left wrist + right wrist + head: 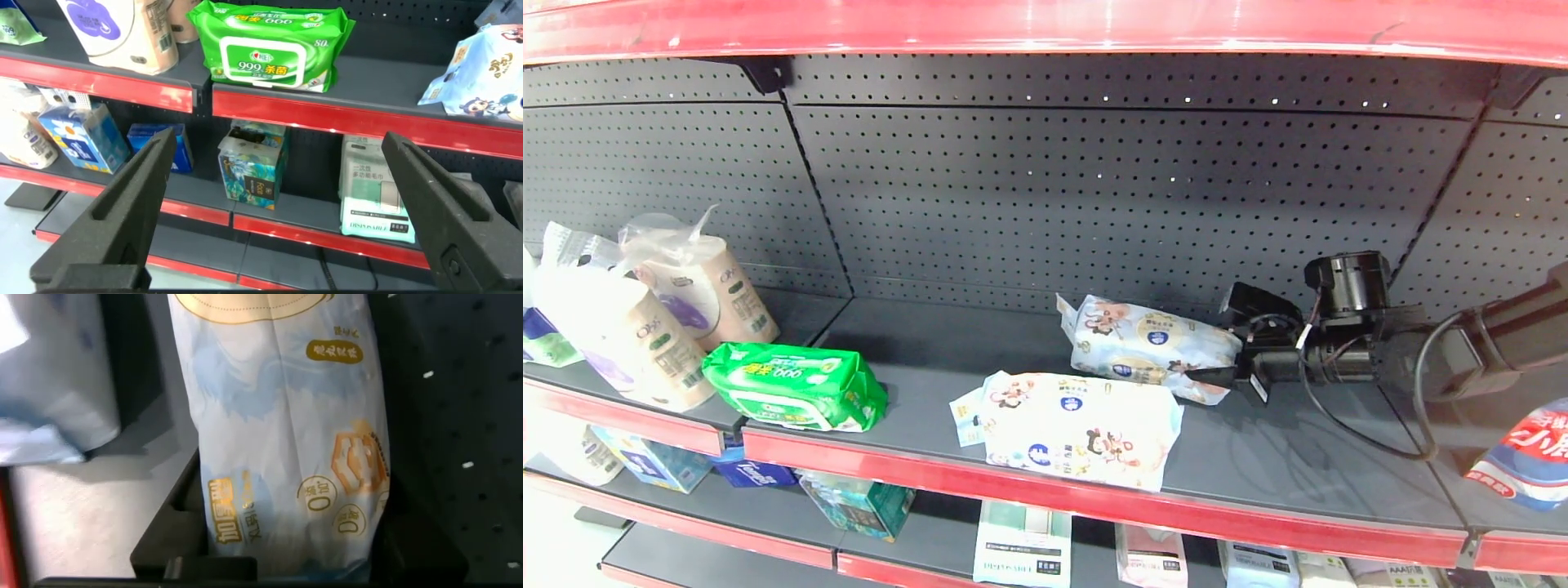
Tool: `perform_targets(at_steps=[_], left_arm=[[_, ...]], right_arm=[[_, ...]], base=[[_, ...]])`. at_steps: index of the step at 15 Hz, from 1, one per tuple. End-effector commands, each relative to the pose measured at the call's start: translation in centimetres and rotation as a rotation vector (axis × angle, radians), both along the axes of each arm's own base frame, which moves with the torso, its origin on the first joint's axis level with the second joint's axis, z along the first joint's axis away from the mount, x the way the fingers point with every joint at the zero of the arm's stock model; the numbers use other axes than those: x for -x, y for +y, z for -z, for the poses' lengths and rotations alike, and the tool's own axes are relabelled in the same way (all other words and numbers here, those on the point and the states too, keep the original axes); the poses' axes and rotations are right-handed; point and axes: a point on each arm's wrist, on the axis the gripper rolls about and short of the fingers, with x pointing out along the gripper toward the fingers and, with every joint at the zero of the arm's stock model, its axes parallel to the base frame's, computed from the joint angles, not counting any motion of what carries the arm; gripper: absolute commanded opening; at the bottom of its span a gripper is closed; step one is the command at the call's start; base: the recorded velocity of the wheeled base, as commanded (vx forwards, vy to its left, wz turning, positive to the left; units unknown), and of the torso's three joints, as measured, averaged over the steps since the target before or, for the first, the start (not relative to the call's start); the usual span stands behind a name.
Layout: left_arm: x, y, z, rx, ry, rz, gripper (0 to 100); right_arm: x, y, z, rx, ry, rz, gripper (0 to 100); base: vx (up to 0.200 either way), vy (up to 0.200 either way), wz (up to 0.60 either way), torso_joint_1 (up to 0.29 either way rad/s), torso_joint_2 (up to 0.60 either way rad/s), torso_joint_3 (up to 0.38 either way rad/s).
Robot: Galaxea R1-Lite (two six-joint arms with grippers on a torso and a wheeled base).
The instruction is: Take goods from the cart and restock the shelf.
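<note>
Pale-blue wipes pack (pixel 1143 343) lies on the grey shelf (pixel 1298 465), 1 end hidden where the right gripper (pixel 1227 347) pinches it. The left gripper (pixel 279 139) hangs spread wide before the lower shelves (pixel 310 233).

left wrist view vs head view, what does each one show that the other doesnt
Only the left wrist view: the left gripper, open. Only the head view: the right gripper shut on a pale blue wipes pack, and the pegboard back. Both: the green wipes pack and the cartoon-printed pack on the shelf.
</note>
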Motion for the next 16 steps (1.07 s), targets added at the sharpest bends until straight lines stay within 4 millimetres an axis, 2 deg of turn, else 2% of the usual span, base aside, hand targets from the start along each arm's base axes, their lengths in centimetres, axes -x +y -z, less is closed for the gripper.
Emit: perform_targets(at_steps=[1,5,6,12,16], left_arm=[[0.0,0.0,0.0,0.0,0.002,0.0,100],[0.0,0.0,0.0,0.0,0.002,-0.001,100],[0.0,0.0,0.0,0.0,0.002,0.0,100],[0.0,0.0,0.0,0.0,0.002,0.0,100],[0.0,0.0,0.0,0.0,0.002,0.0,100]], right_arm=[[0.5,0.1,0.0,0.001,0.005,-0.004,0],[0.2,0.4,0.9,0.008,0.029,-0.01,0],[0.2,0.5,1.2,0.01,0.036,-0.013,100],[0.3,0.4,1.4,0.005,0.054,0.002,100],[1.7,-1.2,1.5,0.058,0.077,0.114,100]], base=[[0.0,0.0,0.0,0.0,0.0,0.0],[0.0,0.0,0.0,0.0,0.0,0.0],[0.0,0.0,0.0,0.0,0.0,0.0],[0.0,0.0,0.0,0.0,0.0,0.0],[0.0,0.0,0.0,0.0,0.0,0.0]])
